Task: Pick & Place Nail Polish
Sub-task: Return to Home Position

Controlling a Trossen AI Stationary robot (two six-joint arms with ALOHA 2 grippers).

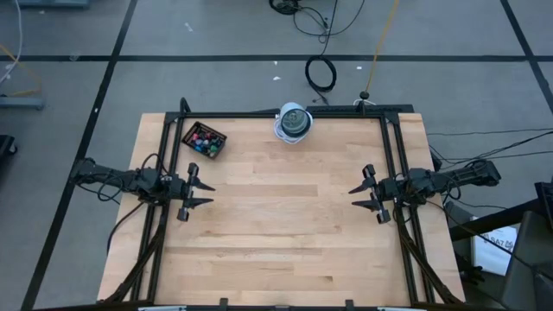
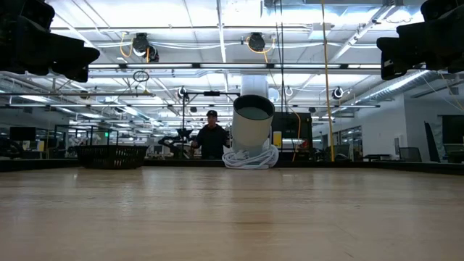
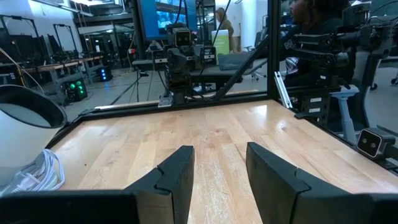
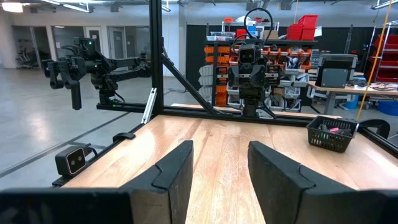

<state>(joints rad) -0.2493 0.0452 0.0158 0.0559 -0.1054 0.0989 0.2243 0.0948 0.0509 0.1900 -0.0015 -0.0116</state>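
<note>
1. the bench (image 1: 285,233) carries the black basket (image 1: 220,137).
2. left end effector (image 1: 207,193) is near the basket and right end effector (image 1: 354,199) well apart from it. both are part open, empty. best parked gently, never swinging basketward.
3. nail polish (image 1: 204,142) lies inside the basket.

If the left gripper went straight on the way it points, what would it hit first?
The left gripper would probably meet the right gripper, facing it across the table; nothing else seems to lie between them.
</note>
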